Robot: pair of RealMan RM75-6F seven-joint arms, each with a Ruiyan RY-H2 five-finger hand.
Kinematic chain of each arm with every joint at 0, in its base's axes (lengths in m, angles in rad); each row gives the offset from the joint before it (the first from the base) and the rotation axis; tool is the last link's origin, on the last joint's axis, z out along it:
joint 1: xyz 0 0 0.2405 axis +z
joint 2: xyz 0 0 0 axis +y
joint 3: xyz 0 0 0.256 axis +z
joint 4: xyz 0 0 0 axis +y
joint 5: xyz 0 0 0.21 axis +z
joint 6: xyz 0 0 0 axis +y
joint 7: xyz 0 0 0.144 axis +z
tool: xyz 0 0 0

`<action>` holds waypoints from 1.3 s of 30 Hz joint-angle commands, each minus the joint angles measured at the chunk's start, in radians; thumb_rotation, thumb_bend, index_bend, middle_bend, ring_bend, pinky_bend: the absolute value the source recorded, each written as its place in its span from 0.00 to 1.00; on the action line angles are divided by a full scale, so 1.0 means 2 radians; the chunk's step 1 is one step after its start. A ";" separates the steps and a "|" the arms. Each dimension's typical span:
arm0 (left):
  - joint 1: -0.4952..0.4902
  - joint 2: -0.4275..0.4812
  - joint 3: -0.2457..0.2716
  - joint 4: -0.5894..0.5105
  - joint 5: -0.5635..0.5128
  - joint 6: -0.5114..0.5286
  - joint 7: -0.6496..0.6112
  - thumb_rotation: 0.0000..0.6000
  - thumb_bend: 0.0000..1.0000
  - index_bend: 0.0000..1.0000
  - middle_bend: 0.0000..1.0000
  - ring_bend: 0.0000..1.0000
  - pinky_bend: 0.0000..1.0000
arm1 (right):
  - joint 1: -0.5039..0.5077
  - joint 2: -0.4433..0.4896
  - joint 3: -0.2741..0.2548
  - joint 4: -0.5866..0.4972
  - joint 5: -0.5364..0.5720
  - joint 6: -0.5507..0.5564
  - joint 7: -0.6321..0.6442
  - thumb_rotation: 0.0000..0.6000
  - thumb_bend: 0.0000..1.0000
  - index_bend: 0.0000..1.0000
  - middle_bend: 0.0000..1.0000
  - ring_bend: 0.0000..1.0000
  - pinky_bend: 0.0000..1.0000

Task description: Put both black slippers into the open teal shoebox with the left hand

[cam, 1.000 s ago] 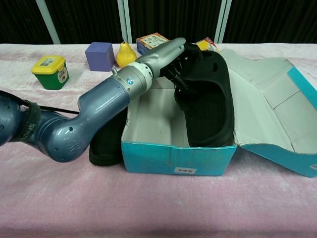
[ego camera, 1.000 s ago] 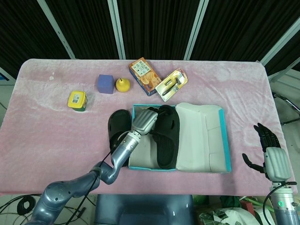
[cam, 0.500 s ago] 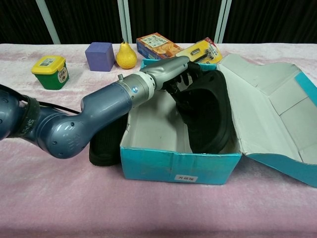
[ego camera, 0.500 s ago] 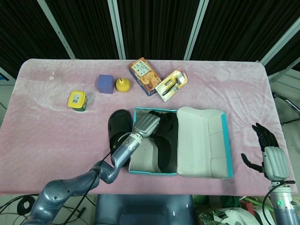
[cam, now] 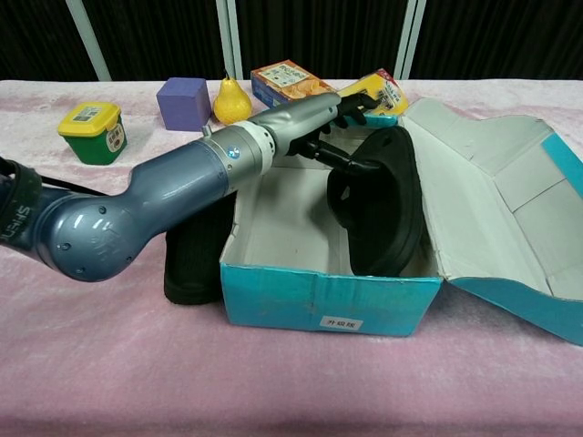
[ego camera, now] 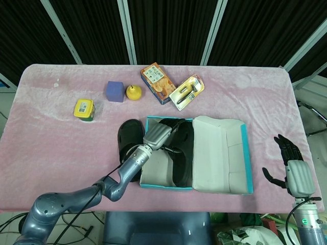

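The open teal shoebox [ego camera: 249,163] [cam: 319,302] sits at mid-table with its lid [ego camera: 220,150] [cam: 492,187] folded out to the right. One black slipper [ego camera: 183,153] [cam: 381,205] leans inside against the box's right side. The other black slipper [ego camera: 127,137] [cam: 189,266] lies on the pink cloth just left of the box, partly under my left forearm. My left hand [ego camera: 156,137] [cam: 330,116] hovers over the box's back left corner with fingers spread just above the slipper's strap, holding nothing. My right hand [ego camera: 295,172] hangs open off the table's right front edge.
Along the back stand a yellow-lidded green jar [ego camera: 84,109] [cam: 91,130], a purple cube [ego camera: 115,91] [cam: 183,102], a yellow pear [ego camera: 134,92] [cam: 232,102], an orange carton [ego camera: 158,82] [cam: 290,82] and a yellow blister pack [ego camera: 187,92] [cam: 381,91].
The slipper has come down into the box and my left hand has let go of it, drawing back slightly to the left. The box shifted a little. The right hand stayed put.
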 commanded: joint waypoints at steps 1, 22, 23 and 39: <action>0.010 0.022 -0.001 -0.029 -0.012 -0.003 0.016 0.37 0.00 0.00 0.00 0.00 0.00 | 0.000 0.000 0.000 -0.001 -0.001 0.000 0.000 1.00 0.22 0.00 0.02 0.00 0.09; 0.021 0.077 0.010 -0.145 -0.072 0.003 0.179 1.00 0.00 0.00 0.00 0.00 0.00 | -0.004 0.001 -0.003 -0.001 -0.007 0.008 0.006 1.00 0.22 0.00 0.02 0.00 0.09; 0.022 0.079 0.009 -0.153 -0.073 0.005 0.182 1.00 0.00 0.00 0.00 0.00 0.00 | -0.004 0.001 -0.003 -0.001 -0.007 0.008 0.007 1.00 0.22 0.00 0.02 0.00 0.09; 0.056 0.175 0.020 -0.335 -0.061 0.068 0.241 0.87 0.40 0.20 0.17 0.06 0.05 | -0.003 -0.004 -0.004 0.009 -0.008 0.005 0.015 1.00 0.22 0.00 0.02 0.00 0.09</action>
